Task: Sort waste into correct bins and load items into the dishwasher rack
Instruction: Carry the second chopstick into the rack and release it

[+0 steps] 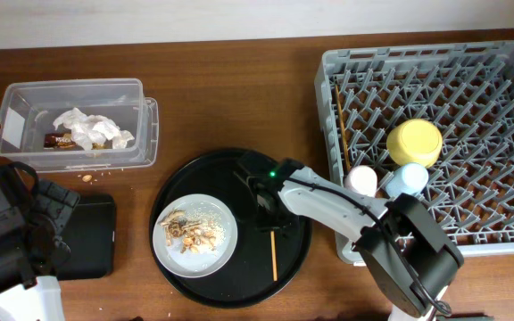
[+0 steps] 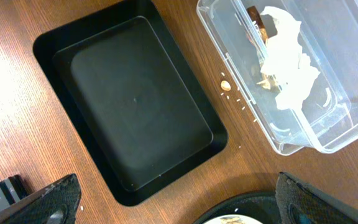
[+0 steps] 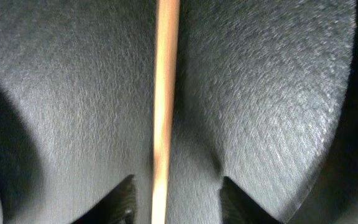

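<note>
The tissue (image 1: 87,129) and wrapper (image 1: 58,140) sit in the tub (image 1: 25,94) at the far-left corner, the bowl (image 1: 414,143), cups (image 1: 409,178) and one chopstick (image 1: 340,116) in the rack (image 1: 327,89) at the right edge; the crumbed plate (image 1: 226,227) and second chopstick (image 3: 165,93), between the right gripper's (image 3: 176,202) closing jaws, wait near the front edge, the left gripper (image 2: 179,208) spread wide.

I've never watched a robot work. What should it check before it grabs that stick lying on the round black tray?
1. Chopstick lies between the right gripper's fingers: ok, the wrist view shows one finger on each side of it.
2. Right gripper still open enough: ok.
3. Fingers low enough to pinch it: cannot tell.
4. Plate of crumbs is clear of the grasp: ok, it lies apart from the chopstick.
5. Room in the dishwasher rack: ok, there are free pegs beside the other chopstick.
6. Left gripper out of the way: ok, it is open near the black rectangular tray.
</note>
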